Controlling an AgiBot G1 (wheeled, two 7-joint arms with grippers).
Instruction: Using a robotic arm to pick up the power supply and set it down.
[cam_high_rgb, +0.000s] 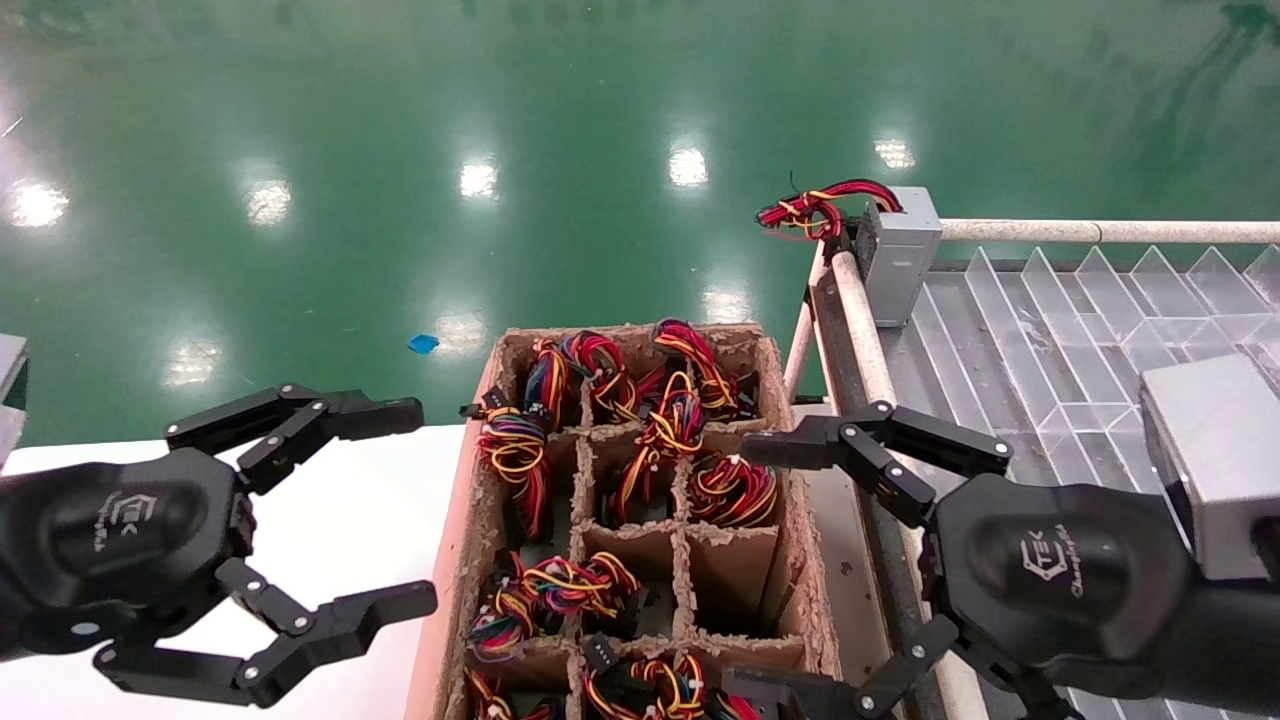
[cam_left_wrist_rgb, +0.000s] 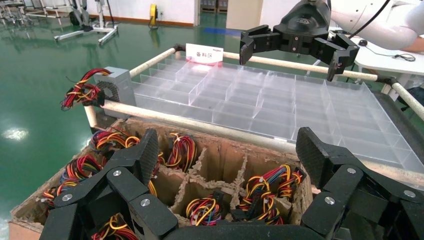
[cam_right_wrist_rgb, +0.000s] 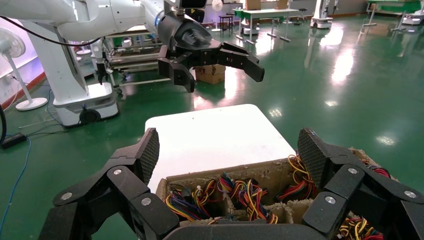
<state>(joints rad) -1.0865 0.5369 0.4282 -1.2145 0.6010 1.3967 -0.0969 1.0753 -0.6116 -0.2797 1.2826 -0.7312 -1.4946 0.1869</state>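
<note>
1. Both grippers hang over the work with jaws spread wide and nothing between them.
2. I read the right gripper (cam_high_rgb: 790, 565) as the robotic arm of the task: white logo on its rounded palm, large light-grey block (cam_high_rgb: 1215, 455) at the wrist. It sits above the right edge of the cardboard crate (cam_high_rgb: 455, 560), one finger reaching over the upper cells, the other over the crate's near corner. No finger touches wire or cardboard that I can see.
3. Left gripper (cam_high_rgb: 400, 505) hovers over the white table (cam_high_rgb: 350, 510), just beside the crate's left wall, fingers equally wide, holding nothing.
4. Crate is split by cardboard dividers into cells; most hold bundles of red, yellow and black wires (cam_high_rgb: 665, 425). One cell right of centre looks bare.
5. Power supply (cam_high_rgb: 897, 262): grey metal box standing upright at the far left corner of the clear divider tray (cam_high_rgb: 1060, 330), against the pale tube rail (cam_high_rgb: 860, 325). Its wire loop (cam_high_rgb: 815, 210) juts out past the corner over the green floor (cam_high_rgb: 400, 150). Honeycomb vent shows in the left wrist view.
6. Power supply is well apart from both grippers, beyond the crate.
</note>
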